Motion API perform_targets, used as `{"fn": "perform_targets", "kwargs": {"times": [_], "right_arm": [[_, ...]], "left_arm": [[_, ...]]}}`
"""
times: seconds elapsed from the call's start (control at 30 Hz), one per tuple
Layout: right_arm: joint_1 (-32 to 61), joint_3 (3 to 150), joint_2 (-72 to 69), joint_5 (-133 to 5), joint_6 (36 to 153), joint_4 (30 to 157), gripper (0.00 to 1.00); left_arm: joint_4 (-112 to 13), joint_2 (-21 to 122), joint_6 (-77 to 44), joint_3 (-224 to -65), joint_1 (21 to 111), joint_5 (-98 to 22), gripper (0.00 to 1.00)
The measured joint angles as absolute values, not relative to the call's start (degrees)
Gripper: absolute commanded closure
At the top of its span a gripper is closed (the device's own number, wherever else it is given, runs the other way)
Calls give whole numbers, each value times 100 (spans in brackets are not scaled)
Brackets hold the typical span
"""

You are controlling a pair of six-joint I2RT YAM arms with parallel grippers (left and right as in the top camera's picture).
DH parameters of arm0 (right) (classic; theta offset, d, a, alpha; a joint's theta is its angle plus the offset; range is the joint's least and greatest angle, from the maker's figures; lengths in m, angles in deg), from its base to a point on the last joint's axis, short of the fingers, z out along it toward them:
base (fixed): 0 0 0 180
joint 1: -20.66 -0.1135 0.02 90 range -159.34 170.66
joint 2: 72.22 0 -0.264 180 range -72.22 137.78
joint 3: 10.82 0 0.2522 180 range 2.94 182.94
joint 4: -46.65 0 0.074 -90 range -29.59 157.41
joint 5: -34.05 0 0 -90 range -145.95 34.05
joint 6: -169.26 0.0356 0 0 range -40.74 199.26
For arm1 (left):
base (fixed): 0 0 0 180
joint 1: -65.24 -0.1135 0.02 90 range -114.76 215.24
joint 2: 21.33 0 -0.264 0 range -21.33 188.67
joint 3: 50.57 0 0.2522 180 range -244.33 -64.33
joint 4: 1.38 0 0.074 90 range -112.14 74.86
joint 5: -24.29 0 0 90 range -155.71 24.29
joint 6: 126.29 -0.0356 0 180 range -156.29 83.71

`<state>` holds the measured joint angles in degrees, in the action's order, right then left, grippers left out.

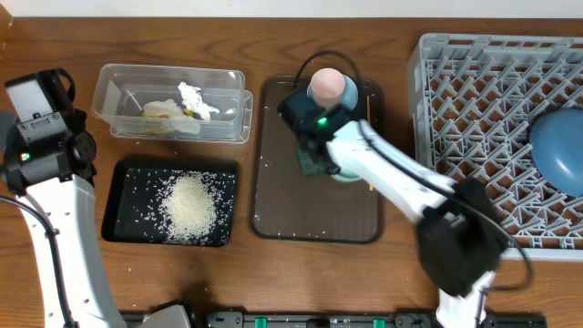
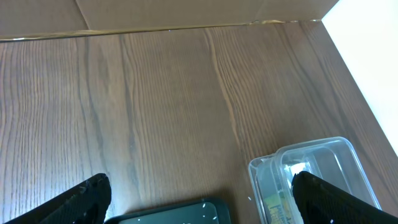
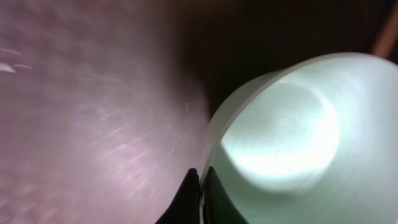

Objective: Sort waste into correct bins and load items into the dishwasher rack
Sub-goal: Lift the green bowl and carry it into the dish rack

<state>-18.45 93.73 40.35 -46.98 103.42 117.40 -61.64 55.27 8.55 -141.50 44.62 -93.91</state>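
Two fingers of the right gripper pinch the rim of the mint-green bowl, which is being lifted off the brown tray at mid-counter, while the left gripper hangs spread wide near the left edge.

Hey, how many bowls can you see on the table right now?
2. A mint-green bowl is held above the brown serving tray by the right gripper; a blue plate-bowl stands in the grey rack. The arm may hide another.
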Motion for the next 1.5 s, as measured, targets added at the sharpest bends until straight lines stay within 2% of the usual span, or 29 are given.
{"fn": "perform_targets", "kwargs": {"times": [0.13,0.33,0.53,0.77,1.0,1.2,1.5], "right_arm": [[-1390,9587,2982,-4873,10342,11904,99],[428,9753,1288,-5745,10270,12730,99],[2032,9502,647,-6949,9781,13266,99],[3320,8293,387,-8457,9129,13185,99],[4421,7108,389,-10020,8681,12295,99],[5230,6522,398,-10995,8261,12134,99],[5429,5889,437,-11753,7800,11950,99]], "left_arm": [[-6164,5527,855,-14150,4462,-9391,5],[-6164,5527,855,-14150,4462,-9391,5],[-6164,5527,855,-14150,4462,-9391,5],[-6164,5527,855,-14150,4462,-9391,5],[-6164,5527,855,-14150,4462,-9391,5],[-6164,5527,855,-14150,4462,-9391,5],[-6164,5527,855,-14150,4462,-9391,5]]}}
